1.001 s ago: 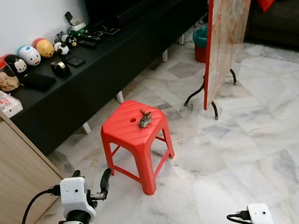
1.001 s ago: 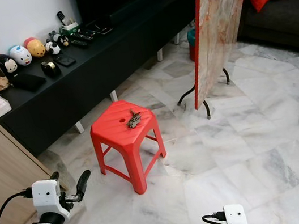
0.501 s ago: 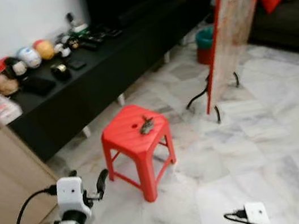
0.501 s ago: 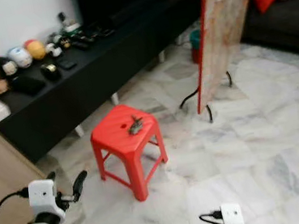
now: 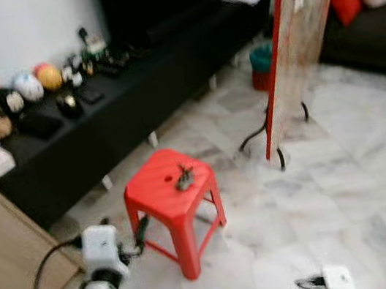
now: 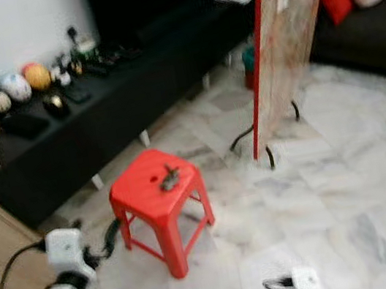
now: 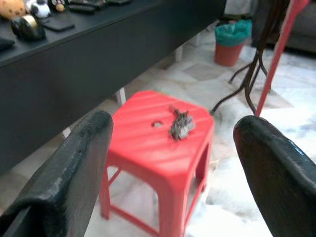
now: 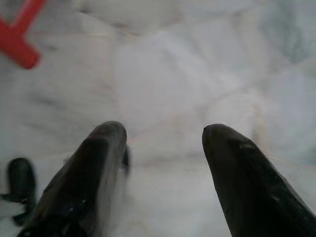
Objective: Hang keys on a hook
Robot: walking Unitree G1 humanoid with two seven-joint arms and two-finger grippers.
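Keys (image 5: 183, 179) lie in a small dark bunch on the seat of a red plastic stool (image 5: 159, 197), near its middle and just beside the round hole in the top. The stool stands on pale marble floor (image 5: 349, 192) in front of a long black TV bench (image 5: 132, 88).

Low on the robot's left, the left arm is raised and bent, its white wrist block and the left gripper (image 7: 173, 163) aimed at the stool from the near side. In the left wrist view the two black fingers (image 7: 84, 153) stand wide apart with the stool and keys framed between them — spread and holding nothing, clear of the stool.

The right arm hangs low, its white wrist block at the bottom edge of the head views. The right gripper (image 8: 163, 163) points down at bare marble, fingers parted and empty.

Beyond the stool a tall board with a red edge (image 5: 295, 46) leans on a thin black stand; the head views are blurred, so whatever is fixed to its face cannot be made out.
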